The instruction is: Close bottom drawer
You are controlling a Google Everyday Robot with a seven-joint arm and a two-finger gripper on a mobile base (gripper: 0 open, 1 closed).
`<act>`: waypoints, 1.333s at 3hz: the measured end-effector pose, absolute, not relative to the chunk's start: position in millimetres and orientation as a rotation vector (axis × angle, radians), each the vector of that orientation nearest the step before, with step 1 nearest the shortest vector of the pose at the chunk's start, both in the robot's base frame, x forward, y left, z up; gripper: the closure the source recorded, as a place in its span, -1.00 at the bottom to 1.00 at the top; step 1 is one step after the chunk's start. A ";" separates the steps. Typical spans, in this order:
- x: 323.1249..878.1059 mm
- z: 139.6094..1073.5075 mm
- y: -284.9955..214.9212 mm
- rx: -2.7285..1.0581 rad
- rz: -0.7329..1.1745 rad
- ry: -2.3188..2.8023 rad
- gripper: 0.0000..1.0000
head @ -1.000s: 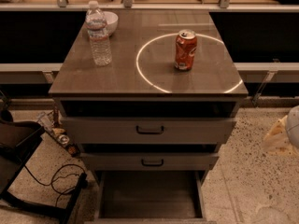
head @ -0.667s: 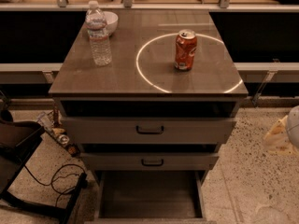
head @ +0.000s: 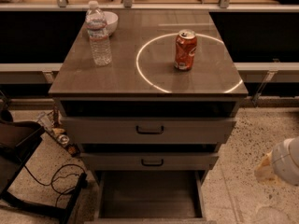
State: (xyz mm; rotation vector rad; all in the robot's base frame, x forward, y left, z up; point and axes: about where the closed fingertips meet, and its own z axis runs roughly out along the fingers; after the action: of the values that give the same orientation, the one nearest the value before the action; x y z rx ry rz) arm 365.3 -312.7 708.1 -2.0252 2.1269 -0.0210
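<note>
The bottom drawer (head: 149,196) of the cabinet is pulled out toward me, and its plain flat floor and thin side walls show at the bottom of the camera view. Above it are the middle drawer (head: 152,162) with a small black handle and the taller top drawer (head: 150,130) with a black handle; both stick out a little. My gripper (head: 276,166) shows as a pale white and tan shape at the right edge, over the floor. It is to the right of the drawers and touches none of them.
On the cabinet top (head: 117,73) stand a water bottle (head: 98,34), a white bowl (head: 110,22) and an orange soda can (head: 185,50) inside a bright ring. A dark chair base (head: 18,162) with cables (head: 60,181) stands on the left. Speckled floor (head: 243,139) lies to the right.
</note>
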 end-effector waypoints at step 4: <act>340.7 555.9 -275.4 -2.028 0.191 2.134 1.00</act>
State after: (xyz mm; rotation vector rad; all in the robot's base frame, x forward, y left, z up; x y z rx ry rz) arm 340.7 -275.4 555.9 -2.0284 2.1340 0.1915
